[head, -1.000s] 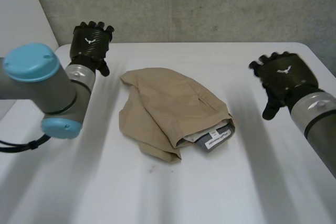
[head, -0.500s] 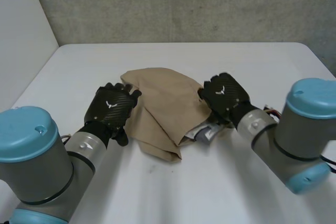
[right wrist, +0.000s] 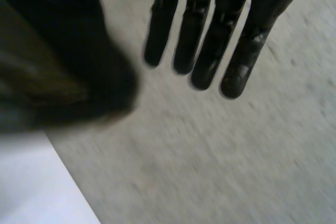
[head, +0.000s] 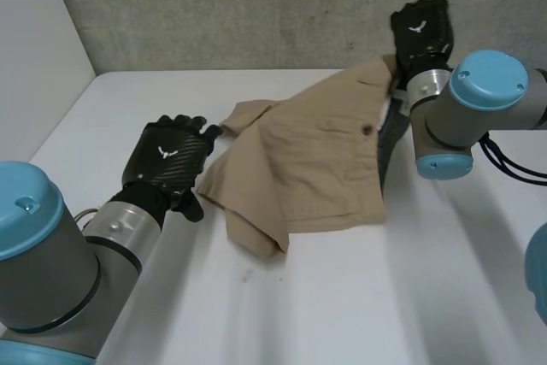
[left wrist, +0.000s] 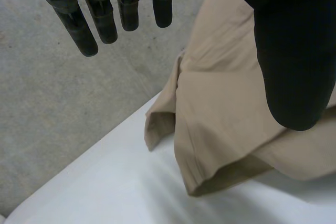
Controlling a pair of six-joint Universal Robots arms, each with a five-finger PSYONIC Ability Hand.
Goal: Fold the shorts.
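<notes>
The tan shorts (head: 308, 160) lie partly opened out on the white table (head: 342, 297). Their right end is lifted off the table up to my right hand (head: 420, 27), which is raised high at the back right. Its dark waistband lining (head: 389, 138) hangs below that hand. In the right wrist view the fingers (right wrist: 205, 35) are straight and a fold of tan cloth (right wrist: 31, 82) is caught at the thumb. My left hand (head: 167, 156) hovers open just left of the shorts, fingertips by their back left corner. In the left wrist view its fingers (left wrist: 105, 14) are straight and its thumb (left wrist: 294, 51) hovers over the shorts (left wrist: 220, 108).
A grey concrete wall (head: 256, 6) runs close behind the table's far edge, right behind my raised right hand. Bare table (left wrist: 105, 182) lies in front of the shorts and to both sides. My right arm's wrist (head: 487, 83) hangs over the back right of the table.
My right hand has gone from the waistband up and back to the right, pulling that end of the shorts off the table and opening the fold. My left hand shifted slightly left.
</notes>
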